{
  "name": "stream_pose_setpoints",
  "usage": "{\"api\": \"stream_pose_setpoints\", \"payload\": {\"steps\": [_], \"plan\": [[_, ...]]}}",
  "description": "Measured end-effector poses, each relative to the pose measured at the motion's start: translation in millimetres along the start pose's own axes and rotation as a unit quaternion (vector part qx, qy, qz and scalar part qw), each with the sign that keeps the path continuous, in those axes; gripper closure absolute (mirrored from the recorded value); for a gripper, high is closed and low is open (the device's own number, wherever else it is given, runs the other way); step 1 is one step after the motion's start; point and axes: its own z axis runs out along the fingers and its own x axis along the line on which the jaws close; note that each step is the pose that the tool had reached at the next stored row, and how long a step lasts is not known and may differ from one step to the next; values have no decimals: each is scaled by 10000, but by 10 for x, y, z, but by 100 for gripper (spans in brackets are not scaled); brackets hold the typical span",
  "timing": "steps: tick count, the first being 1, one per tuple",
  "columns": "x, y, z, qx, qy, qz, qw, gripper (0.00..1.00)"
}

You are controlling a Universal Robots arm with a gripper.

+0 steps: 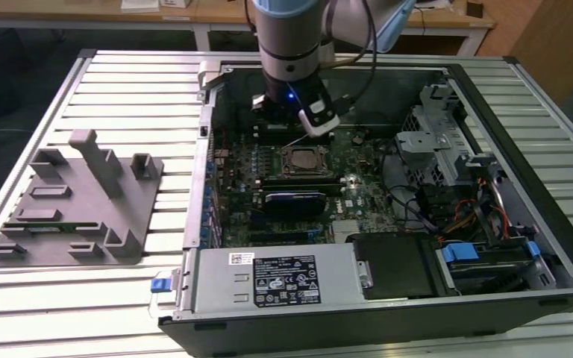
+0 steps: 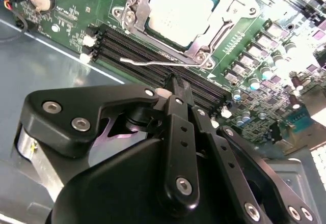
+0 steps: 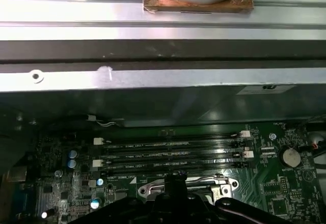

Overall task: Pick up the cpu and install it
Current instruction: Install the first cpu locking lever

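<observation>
The arm's black gripper [image 2: 175,89] hangs inside the open black computer case [image 1: 525,119], its two fingers pressed together with nothing between them, the tips just above the long black memory slots [image 2: 153,51] of the green motherboard [image 2: 66,10]. The small flat square cpu with its shiny silver-white top [image 2: 178,10] already lies in the metal-framed socket [image 2: 133,2], close beside the gripper; in the exterior view the cpu [image 1: 303,159] sits near the middle of the board under the arm. One thin silver socket lever [image 2: 153,61] sticks out from the frame over the memory slots. The first wrist view shows four parallel memory slots [image 3: 170,150] and one round coin battery [image 3: 291,156]. On the slatted metal table [image 1: 117,89], one grey plastic fixture [image 1: 77,209] stands at the exterior view's left, well apart from the case
</observation>
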Motion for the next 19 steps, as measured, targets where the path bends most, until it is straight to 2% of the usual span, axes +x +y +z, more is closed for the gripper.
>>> {"api": "stream_pose_setpoints", "payload": {"steps": [3, 5, 13, 19], "plan": [[-1, -9, 29, 13, -51, 172, 9998, 89], [-8, -10, 37, 17, -65, 222, 9997, 89], [-156, -8, 68, 20, -78, 263, 9996, 89], [-176, -14, 94, 1, -92, 268, 9996, 89]]}}
